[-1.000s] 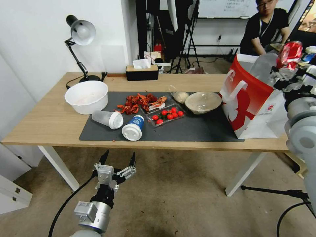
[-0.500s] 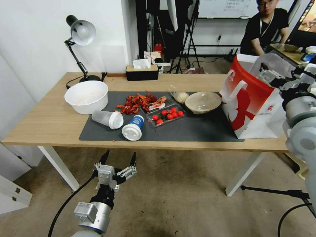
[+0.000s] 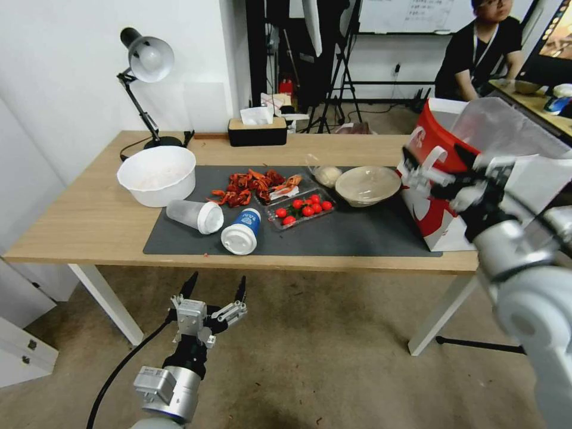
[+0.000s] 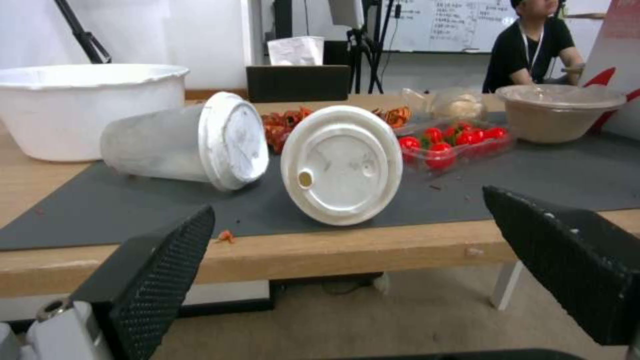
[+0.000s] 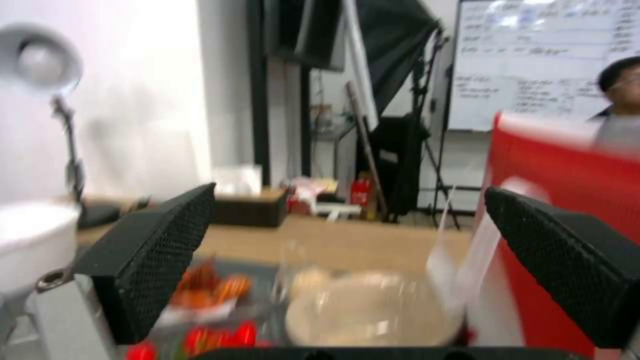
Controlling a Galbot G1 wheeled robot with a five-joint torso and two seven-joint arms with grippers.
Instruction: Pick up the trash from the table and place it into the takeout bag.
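The long wooden surface (image 3: 89, 220) carries the big red-and-white takeout bag (image 3: 438, 217) at its right end. The right gripper (image 3: 438, 170) hangs by the bag's left side, jaws apart, empty. The clear bowl (image 3: 367, 185) and two tipped cups (image 3: 217, 223) lie left. The left gripper (image 3: 214, 292) waits in front of the table edge, jaws apart.

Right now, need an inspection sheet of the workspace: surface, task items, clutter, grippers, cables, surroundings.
Surface: light wood table with dark grey mat.
Job's things: frosted lidded cup and blue-white lidded paper cup on their sides; clear lidded plastic bowl and small clear bag upright beside the red-white takeout bag.
Clutter: white tub, crayfish shells, tomato tray, tissue box, desk lamp.
Grippers: left gripper open, in front of table edge; right gripper open, before the bag.
Cables: black cable along left arm.
Surroundings: tripods, whiteboard behind.
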